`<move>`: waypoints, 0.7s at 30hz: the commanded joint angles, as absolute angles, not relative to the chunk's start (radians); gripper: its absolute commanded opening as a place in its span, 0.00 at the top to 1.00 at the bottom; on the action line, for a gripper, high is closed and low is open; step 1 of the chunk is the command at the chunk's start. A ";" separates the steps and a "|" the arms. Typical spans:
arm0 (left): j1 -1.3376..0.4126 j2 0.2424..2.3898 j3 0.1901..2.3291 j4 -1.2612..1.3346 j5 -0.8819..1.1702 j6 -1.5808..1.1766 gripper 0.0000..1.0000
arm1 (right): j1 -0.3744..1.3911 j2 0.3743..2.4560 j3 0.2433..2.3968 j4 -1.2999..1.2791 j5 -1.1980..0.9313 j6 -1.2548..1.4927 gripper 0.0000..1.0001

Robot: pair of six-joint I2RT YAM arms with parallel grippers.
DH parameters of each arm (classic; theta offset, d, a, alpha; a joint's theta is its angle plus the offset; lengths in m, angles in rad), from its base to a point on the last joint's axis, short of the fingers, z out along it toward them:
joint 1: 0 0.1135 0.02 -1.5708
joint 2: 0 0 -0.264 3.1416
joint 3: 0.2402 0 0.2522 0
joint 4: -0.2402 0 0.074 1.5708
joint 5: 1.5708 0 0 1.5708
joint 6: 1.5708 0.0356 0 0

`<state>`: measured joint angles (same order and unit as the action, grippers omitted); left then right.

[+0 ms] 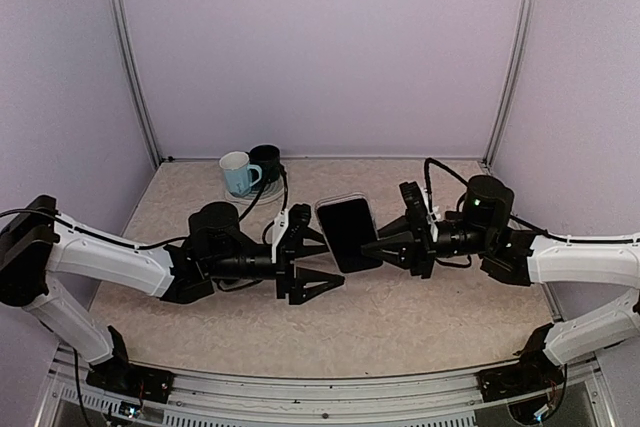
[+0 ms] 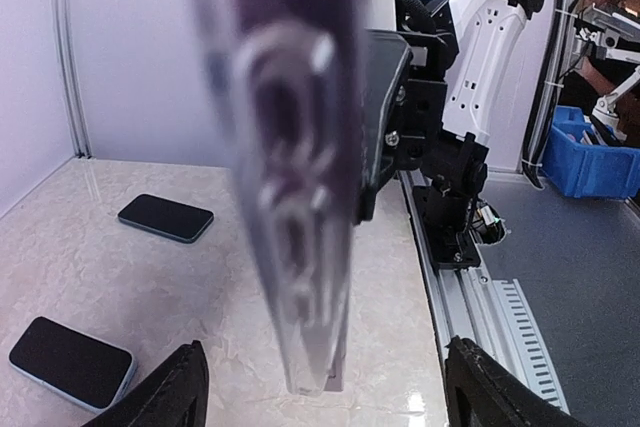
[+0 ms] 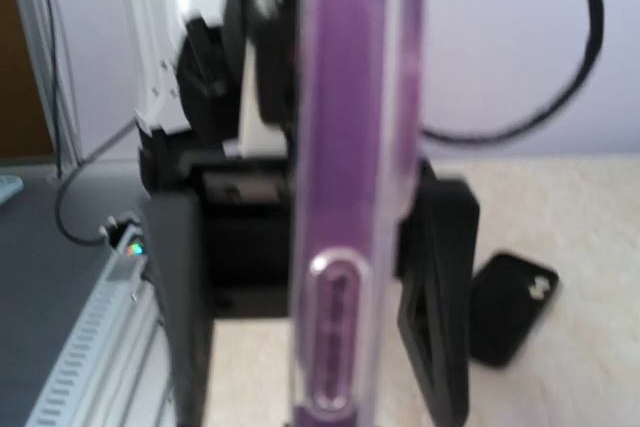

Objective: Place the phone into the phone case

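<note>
Top external shows you the phone (image 1: 346, 232), seemingly already seated in its clear case (image 2: 300, 247), held above mid-table by the clenched right gripper (image 1: 370, 247), with the left gripper (image 1: 333, 259) spread open just left of it, so little remains.

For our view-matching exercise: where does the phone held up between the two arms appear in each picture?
Top: phone at centre, gripped by the right claw.
Left wrist: phone close up, blurred, down the centre.
Right wrist: phone edge-on, upright through the middle.
Shared landmark: the beige table.
</note>
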<state>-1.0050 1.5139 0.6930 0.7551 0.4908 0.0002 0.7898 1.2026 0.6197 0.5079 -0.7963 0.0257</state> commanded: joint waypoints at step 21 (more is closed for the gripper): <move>-1.040 1.599 0.815 0.914 0.557 -0.040 0.93 | 0.797 1.134 0.643 0.762 -0.856 0.121 1.00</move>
